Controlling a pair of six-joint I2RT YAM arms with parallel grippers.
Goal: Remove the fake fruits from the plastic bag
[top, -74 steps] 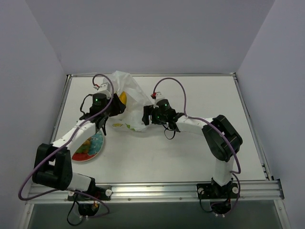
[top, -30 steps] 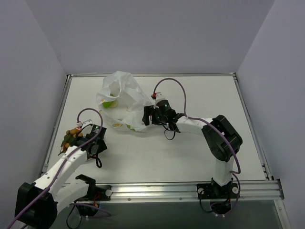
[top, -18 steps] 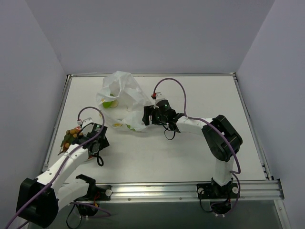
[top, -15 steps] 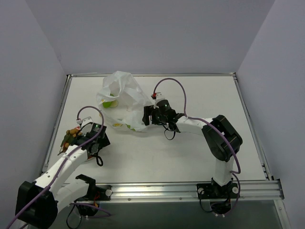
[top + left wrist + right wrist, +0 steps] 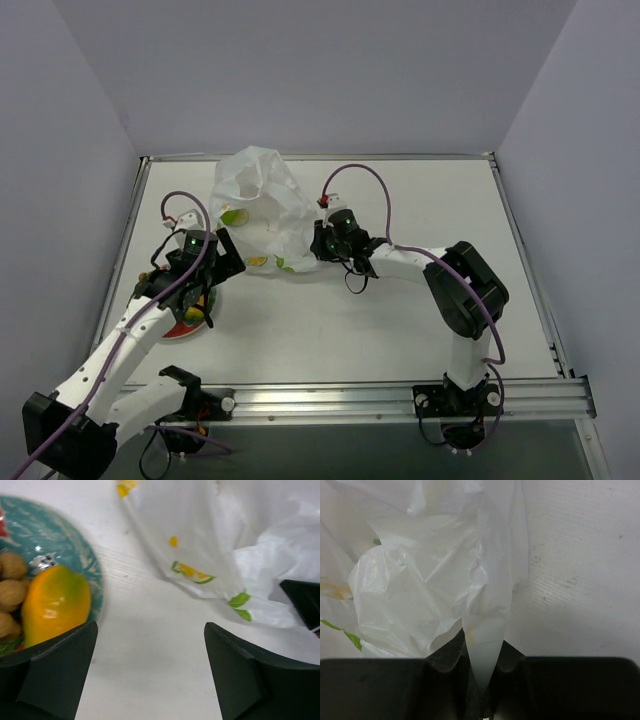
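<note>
One yellow-orange fruit (image 5: 55, 602) is laid on the plate (image 5: 72, 542) at left, by the wide-spread left gripper (image 5: 150, 630), while the bag (image 5: 262, 205) at upper centre is pinched by the right gripper (image 5: 481, 667).

White plastic bag (image 5: 262, 200); teal patterned plate (image 5: 75, 555)

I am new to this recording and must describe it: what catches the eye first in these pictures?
The crinkled white plastic bag near the far edge of the table dominates, with the right gripper pinching a fold of it. Next comes the glossy yellow-orange mango-shaped fruit lying on the teal floral plate at the left, near the open left gripper.
</note>
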